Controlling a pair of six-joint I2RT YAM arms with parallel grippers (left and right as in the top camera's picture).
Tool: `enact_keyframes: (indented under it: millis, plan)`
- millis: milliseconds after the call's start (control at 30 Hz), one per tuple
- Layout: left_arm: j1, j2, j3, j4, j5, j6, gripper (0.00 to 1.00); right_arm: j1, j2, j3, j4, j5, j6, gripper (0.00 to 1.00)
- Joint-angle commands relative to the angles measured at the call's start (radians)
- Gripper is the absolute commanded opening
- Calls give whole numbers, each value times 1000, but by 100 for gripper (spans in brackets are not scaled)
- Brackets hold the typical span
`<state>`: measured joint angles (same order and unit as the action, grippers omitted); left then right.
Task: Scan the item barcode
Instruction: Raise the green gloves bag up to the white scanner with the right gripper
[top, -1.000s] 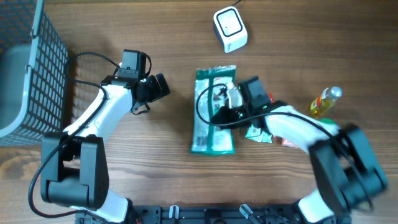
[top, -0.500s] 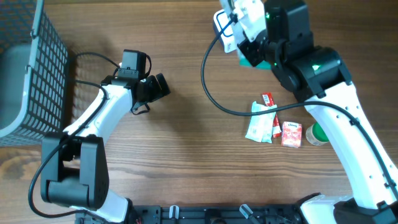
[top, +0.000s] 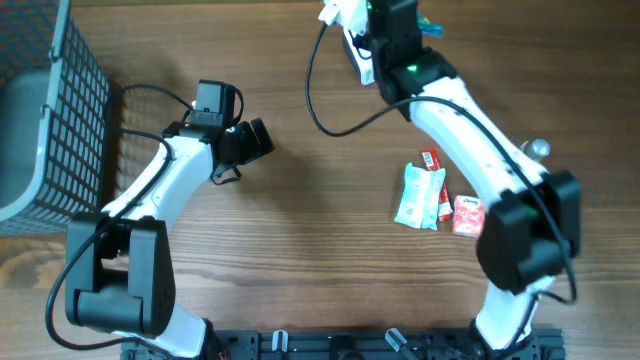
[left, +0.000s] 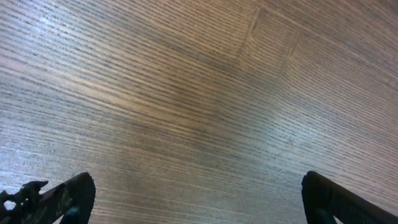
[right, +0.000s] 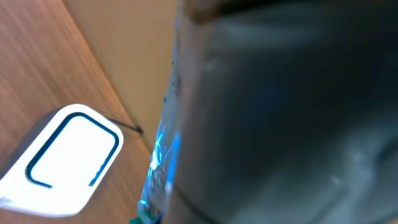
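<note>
one scanner (right: 68, 155) and three small packets (top: 415, 195) on the worktop (top: 300, 250); print unreadable. left end effector (top: 258, 138) released. right end effector (top: 372, 25) grasps one plastic pack (right: 168, 149).

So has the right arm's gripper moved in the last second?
Yes. The right gripper, carrying the packet, went from the table's middle, beside the small sachets, up to the far edge over the white scanner.

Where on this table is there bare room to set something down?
Bare wood between the left arm and the packets, and along the near edge. Crowded at the scanner under the right arm, and around the packets.
</note>
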<state>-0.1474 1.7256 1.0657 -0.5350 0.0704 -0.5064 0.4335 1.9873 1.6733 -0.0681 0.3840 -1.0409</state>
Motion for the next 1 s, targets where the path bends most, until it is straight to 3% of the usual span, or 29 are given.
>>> enact_keyframes:
  millis: [0, 333, 600, 833, 967]
  plan:
    - [3, -9, -6, 0, -16, 12, 100, 2, 94, 8, 125, 72, -33, 4]
    - [3, -9, -6, 0, -16, 12, 100, 2, 229, 8, 295, 40, -28, 4]
    - [3, -9, -6, 0, -16, 12, 100, 10, 245, 7, 223, -68, 241, 4]
    - [3, -9, -6, 0, -16, 12, 100, 40, 245, 7, 58, -103, 281, 4]
    - [3, -9, -6, 0, -16, 12, 100, 40, 245, 7, 45, -180, 438, 4]
